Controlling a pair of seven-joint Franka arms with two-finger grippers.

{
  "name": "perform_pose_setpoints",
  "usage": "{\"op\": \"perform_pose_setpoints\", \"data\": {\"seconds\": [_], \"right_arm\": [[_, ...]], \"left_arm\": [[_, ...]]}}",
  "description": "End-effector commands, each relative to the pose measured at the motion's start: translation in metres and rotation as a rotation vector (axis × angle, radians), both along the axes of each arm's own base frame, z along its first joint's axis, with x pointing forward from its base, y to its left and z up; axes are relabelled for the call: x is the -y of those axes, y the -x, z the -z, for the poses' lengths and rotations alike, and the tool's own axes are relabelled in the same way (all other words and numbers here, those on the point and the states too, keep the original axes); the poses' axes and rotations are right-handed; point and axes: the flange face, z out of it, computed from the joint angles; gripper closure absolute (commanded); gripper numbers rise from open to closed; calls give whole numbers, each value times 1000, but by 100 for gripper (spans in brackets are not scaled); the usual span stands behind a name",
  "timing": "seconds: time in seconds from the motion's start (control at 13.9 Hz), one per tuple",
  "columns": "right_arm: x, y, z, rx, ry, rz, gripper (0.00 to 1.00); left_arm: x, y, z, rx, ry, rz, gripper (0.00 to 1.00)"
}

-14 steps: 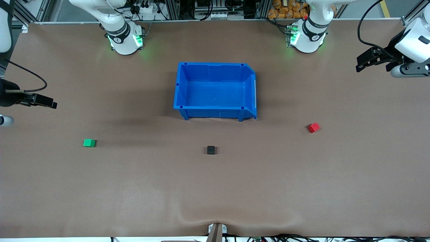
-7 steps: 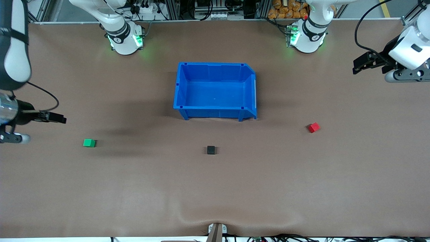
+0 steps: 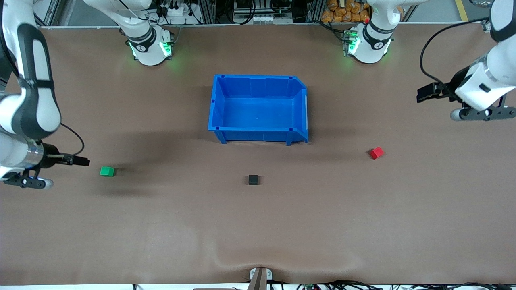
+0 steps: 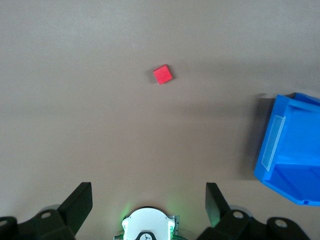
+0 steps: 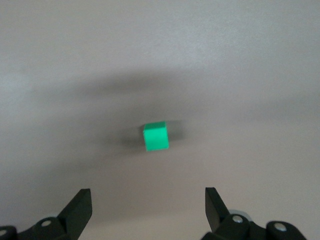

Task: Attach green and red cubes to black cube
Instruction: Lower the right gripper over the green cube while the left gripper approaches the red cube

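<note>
**Both grippers empty, nothing attached yet**

Fingers spread wide on both: right gripper [image 3: 82,161] hangs just beside the green cube [image 3: 107,171], left gripper [image 3: 424,92] is over bare table, well apart from the red cube [image 3: 376,152]. Black cube [image 3: 253,179] sits alone, nearer the camera than the blue bin [image 3: 258,79]. No cube grasped; both pickups and attachments remain.
</note>
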Motion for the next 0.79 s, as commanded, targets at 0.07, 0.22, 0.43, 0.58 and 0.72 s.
{"op": "perform_pose_setpoints", "data": {"seconds": [0.07, 0.22, 0.43, 0.58, 0.72], "right_arm": [[9, -9, 52, 4, -1, -10, 0], [11, -9, 82, -6, -8, -66, 0], [12, 6, 115, 11, -4, -89, 0], [9, 16, 131, 18, -2, -94, 0], [3, 20, 138, 13, -4, -98, 0]], "left_arm": [[1, -12, 25, -10, 6, -9, 0], [0, -13, 34, -7, 6, -10, 0], [0, -15, 43, 3, 7, -9, 0], [2, -24, 61, -9, 11, -4, 0], [-2, -34, 84, -28, 5, -5, 0]]}}
